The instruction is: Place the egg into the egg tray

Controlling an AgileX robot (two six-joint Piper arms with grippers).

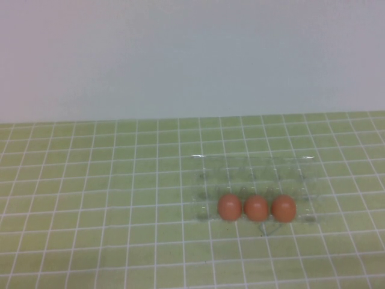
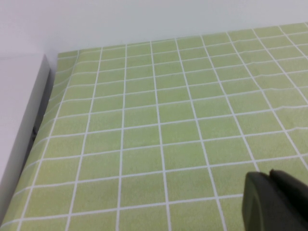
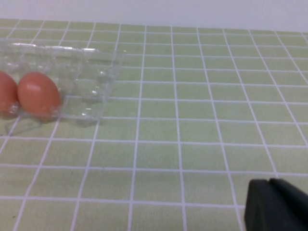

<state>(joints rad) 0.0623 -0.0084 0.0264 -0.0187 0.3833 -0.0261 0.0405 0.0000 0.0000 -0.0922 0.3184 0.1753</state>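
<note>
Eggs, three smooth orange-brown ones, sit side by side in the near row of the thin clear plastic egg tray (image 1: pixel 255 165), the rightmost egg (image 1: pixel 283 208) among them. Fragile, light and slippery, it would need a gentle hold across its widest part. Left gripper (image 2: pixel 275 201) and right gripper (image 3: pixel 275 204) hang low over green gridded cloth (image 1: pixel 90 198); both are closed.

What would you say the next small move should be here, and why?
Probably none beyond keeping both arms parked. All three eggs already sit in the near row of the clear egg tray, and no loose egg shows on the green mat. The left gripper and right gripper show only in their wrist views, away from the tray.
</note>
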